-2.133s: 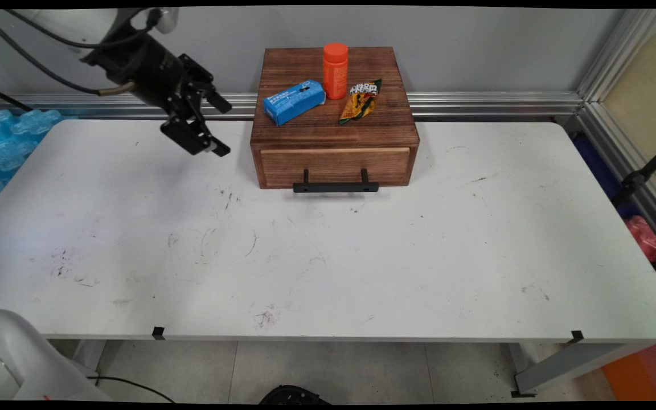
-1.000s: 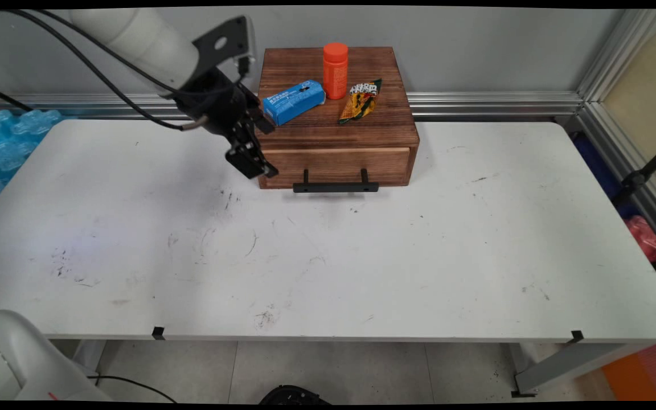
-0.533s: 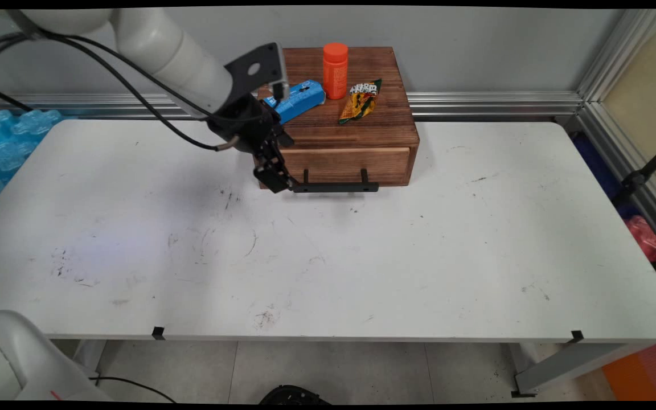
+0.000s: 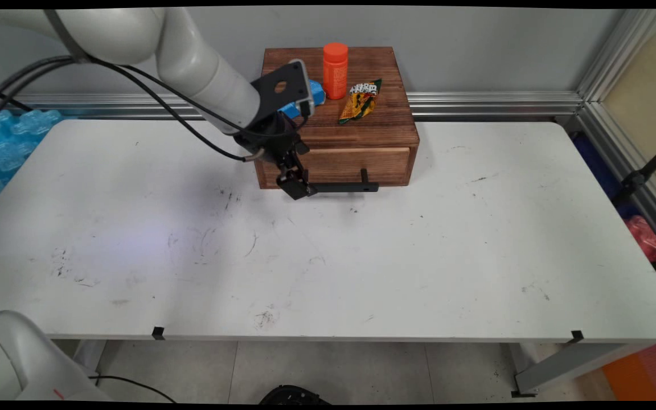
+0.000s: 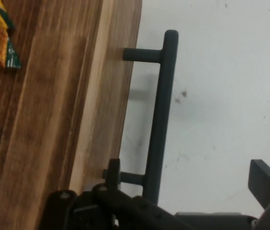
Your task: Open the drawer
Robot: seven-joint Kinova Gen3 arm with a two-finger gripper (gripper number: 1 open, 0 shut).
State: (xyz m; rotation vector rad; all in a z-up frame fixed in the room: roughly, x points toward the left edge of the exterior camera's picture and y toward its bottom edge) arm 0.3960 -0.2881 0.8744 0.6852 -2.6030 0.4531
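- End effector [image 4: 299, 188] is at the left end of the drawer handle [image 4: 339, 187], low, just above the bench [image 4: 362, 256].
- Fingers spread wide, grasping nothing. Hand view: one finger [image 5: 112, 173] sits by the drawer front, the other [image 5: 265, 181] out over the bench, w/ the handle bar [image 5: 160, 120] running between them.
- Handle's long axis runs parallel to the bench's far edge, across the drawer front [image 4: 336, 165]; most of it stretches rightward from the end effector in main view.
- Drawer looks closed, flush w/ the wooden box [image 4: 402, 128], which sits at the middle of the bench's far edge.
- On box top: blue carton [image 4: 316, 92], partly hidden behind the arm's wrist; orange bottle [image 4: 335, 70] upright; snack packet [image 4: 362, 99] lying flat beside the bottle.
- Rest of bench: only scuff marks.
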